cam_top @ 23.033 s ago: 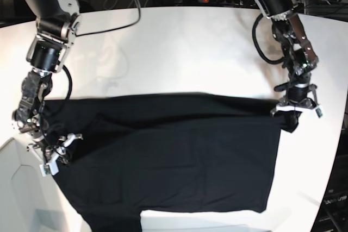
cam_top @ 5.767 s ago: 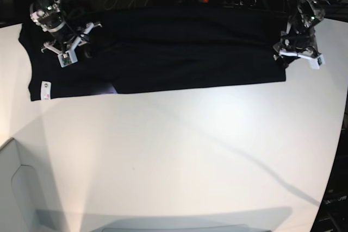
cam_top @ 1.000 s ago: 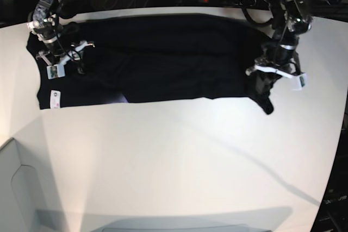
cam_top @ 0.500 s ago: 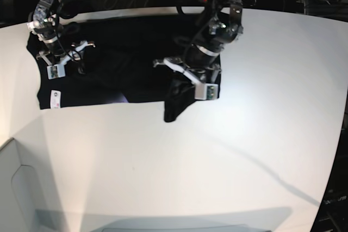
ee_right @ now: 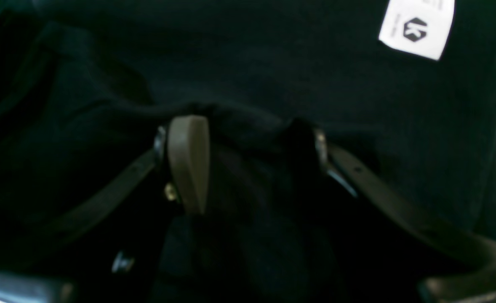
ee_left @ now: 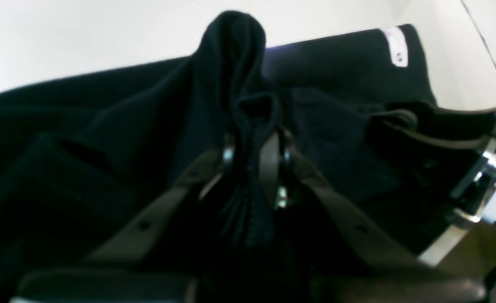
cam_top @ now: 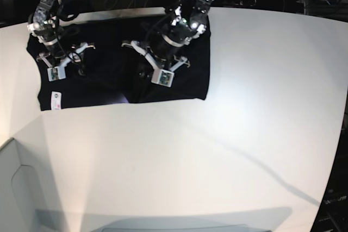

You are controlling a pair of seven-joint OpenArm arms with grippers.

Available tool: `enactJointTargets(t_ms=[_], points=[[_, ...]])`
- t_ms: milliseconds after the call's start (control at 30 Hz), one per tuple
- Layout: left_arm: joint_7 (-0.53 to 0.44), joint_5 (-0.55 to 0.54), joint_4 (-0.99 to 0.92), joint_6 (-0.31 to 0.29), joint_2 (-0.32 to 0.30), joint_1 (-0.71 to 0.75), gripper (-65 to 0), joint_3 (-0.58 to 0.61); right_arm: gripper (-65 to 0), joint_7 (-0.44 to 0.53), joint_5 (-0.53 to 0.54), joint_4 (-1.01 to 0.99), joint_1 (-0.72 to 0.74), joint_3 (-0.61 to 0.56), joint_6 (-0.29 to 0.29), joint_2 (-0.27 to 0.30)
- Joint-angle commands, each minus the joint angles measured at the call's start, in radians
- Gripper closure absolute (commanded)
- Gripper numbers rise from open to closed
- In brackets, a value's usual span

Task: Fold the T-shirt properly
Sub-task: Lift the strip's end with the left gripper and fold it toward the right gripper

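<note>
White table point(cam_top: 228, 134); black T-shirt point(cam_top: 109, 74) lying at far edge, partly folded.

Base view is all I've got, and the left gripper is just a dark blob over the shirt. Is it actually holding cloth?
Observer: Yes. The left wrist view shows the left gripper pinching a bunched ridge of the T-shirt.
Operator: And the right gripper?
Observer: The right wrist view shows the right gripper with jaws spread, cloth lying between them.
Operator: Any landmark near it?
Observer: A white tag with a hexagon logo.
</note>
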Motion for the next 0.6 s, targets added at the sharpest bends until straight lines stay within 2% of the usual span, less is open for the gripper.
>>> enactJointTargets(t_ms=[0,267,567], points=[[-0.040,-0.009,0.017,-0.004,0.014,-0.023,0.0,0.007,-31.7,-0.002,0.000,0.009,0.002,0.001,0.005,0.008],[-0.040,-0.007,0.016,-0.004,0.023,-0.089,0.0,0.006,-31.7,-0.002,0.000,0.009,0.004,-0.001,0.005,0.008],[-0.042,-0.012,-0.076,-0.004,0.039,-0.140,0.0,0.009,-31.7,-0.002,0.000,0.009,0.004,-0.001,0.005,0.009]])
